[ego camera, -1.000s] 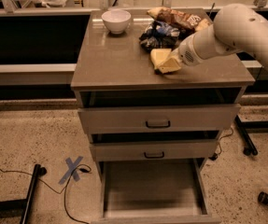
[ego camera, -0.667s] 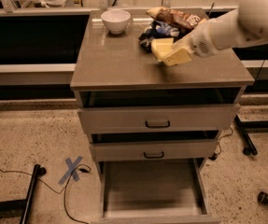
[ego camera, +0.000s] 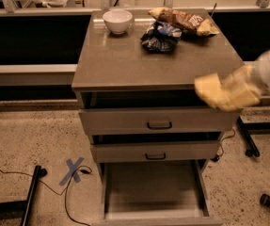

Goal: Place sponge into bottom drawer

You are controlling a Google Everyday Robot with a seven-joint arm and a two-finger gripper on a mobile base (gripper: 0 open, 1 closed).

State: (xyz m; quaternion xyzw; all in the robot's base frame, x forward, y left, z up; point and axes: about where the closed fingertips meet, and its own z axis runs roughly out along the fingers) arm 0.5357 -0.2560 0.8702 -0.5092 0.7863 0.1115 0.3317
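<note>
My gripper (ego camera: pixel 221 94), with cream-yellow fingers, hangs in front of the cabinet's right front corner, a little higher than the countertop. It is shut on the pale yellow sponge (ego camera: pixel 208 88), which sticks out to the left, off the countertop and in the air. The bottom drawer (ego camera: pixel 153 192) is pulled out wide open below, its flat grey floor bare. The sponge is well above it and toward its right side. The two upper drawers (ego camera: pixel 159 122) are slightly pulled out.
On the countertop stand a white bowl (ego camera: pixel 117 20), a dark blue crumpled bag (ego camera: pixel 160 36) and a yellow-brown chip bag (ego camera: pixel 184 20). A blue tape X (ego camera: pixel 73 170) and a cable lie on the floor at left, near a black stand leg (ego camera: pixel 28 199). Caster legs (ego camera: pixel 267 200) are at right.
My gripper has lifted the sponge off the countertop and carried it forward past the cabinet's right front edge. The camera view has not shifted.
</note>
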